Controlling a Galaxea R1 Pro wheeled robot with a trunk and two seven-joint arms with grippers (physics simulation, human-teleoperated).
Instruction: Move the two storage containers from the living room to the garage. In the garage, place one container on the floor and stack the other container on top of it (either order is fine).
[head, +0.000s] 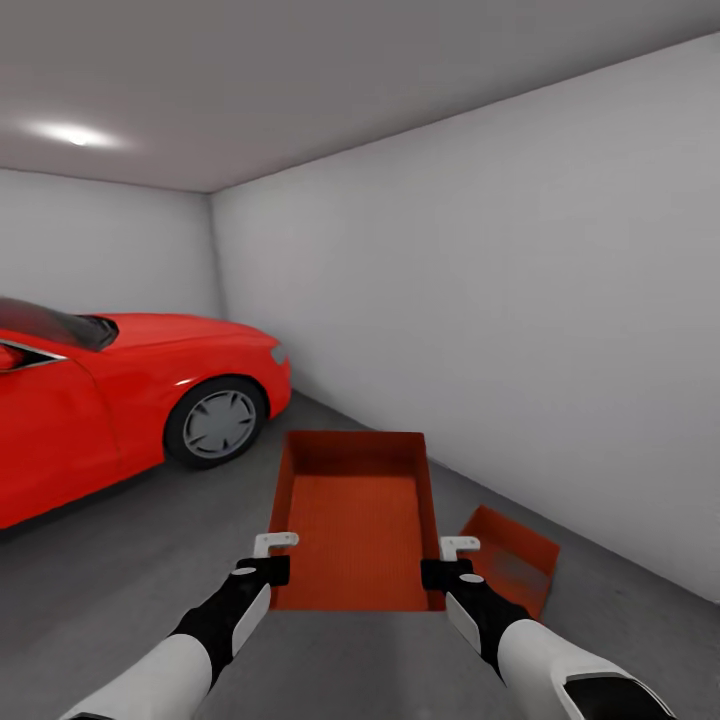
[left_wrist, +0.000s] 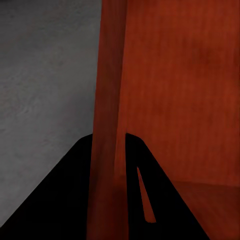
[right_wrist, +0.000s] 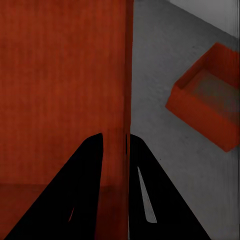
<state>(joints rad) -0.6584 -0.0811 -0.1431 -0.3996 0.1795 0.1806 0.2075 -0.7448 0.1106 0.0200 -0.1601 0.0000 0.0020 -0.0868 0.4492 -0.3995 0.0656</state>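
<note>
I am in the garage, carrying one orange-red storage container (head: 355, 520) in front of me above the dark grey floor (head: 110, 580). My left gripper (head: 275, 545) is shut on its left wall and my right gripper (head: 458, 548) is shut on its right wall. The left wrist view has that wall (left_wrist: 107, 100) pinched between the dark fingers (left_wrist: 65, 200); the right wrist view shows the same on the other wall (right_wrist: 125, 90). The second storage container (head: 515, 565) lies on the floor just right of the held one, partly hidden by my right gripper, and appears again as the bin (right_wrist: 210, 105) beside the held wall.
A red car (head: 120, 390) stands at the left, its front wheel (head: 218, 422) near the held bin's far left corner. A plain pale wall (head: 520, 300) runs along the right, close behind the bin on the floor. Open concrete lies between car and wall.
</note>
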